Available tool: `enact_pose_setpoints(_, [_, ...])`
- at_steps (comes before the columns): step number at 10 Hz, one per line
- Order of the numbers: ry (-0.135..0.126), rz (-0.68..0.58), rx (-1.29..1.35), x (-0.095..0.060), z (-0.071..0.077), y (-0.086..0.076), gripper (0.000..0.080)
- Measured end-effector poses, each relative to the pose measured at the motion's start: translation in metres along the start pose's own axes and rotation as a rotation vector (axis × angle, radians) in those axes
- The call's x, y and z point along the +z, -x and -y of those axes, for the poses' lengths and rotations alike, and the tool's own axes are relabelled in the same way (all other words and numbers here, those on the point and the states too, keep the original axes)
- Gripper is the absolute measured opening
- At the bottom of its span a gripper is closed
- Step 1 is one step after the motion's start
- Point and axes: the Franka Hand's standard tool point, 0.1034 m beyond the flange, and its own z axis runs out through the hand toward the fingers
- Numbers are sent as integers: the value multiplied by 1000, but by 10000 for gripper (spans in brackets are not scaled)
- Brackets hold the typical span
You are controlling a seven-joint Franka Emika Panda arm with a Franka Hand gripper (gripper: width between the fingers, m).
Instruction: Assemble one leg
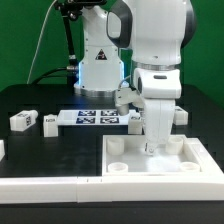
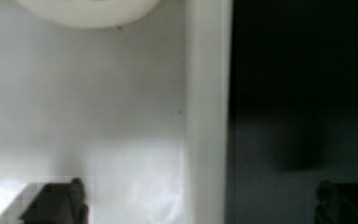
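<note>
Two small white legs with marker tags lie on the black table at the exterior view's left, one [image 1: 22, 120] beside the other [image 1: 49, 122]. Another leg [image 1: 181, 114] lies just beside my arm, toward the exterior view's right. My gripper [image 1: 157, 147] points straight down over the far rim of the large white tray [image 1: 150, 172]. In the wrist view my gripper [image 2: 197, 204] is open, with its dark fingertips [image 2: 51, 202] wide apart. Between them is the tray's edge [image 2: 105, 120], next to black table. A round corner socket [image 2: 87, 8] shows at the frame's edge.
The marker board [image 1: 95, 117] lies flat in front of the robot base [image 1: 100, 70]. The tray has round sockets at its corners [image 1: 116, 150]. A white piece [image 1: 2, 150] shows at the exterior view's left edge, and a long white bar [image 1: 45, 188] lies in front.
</note>
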Motion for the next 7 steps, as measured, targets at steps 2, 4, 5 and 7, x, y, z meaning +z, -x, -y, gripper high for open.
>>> enact_pose_setpoints(2, [0,0,8,-1,0,-1,649])
enact_pose_setpoints(4, [10,11,36,-23,7,-5,649])
enact_pose_setpoints(5, [16,17,52,-36,12,-8,649])
enact_pose_setpoints(7, [34,19,96,-54,23,-9,649])
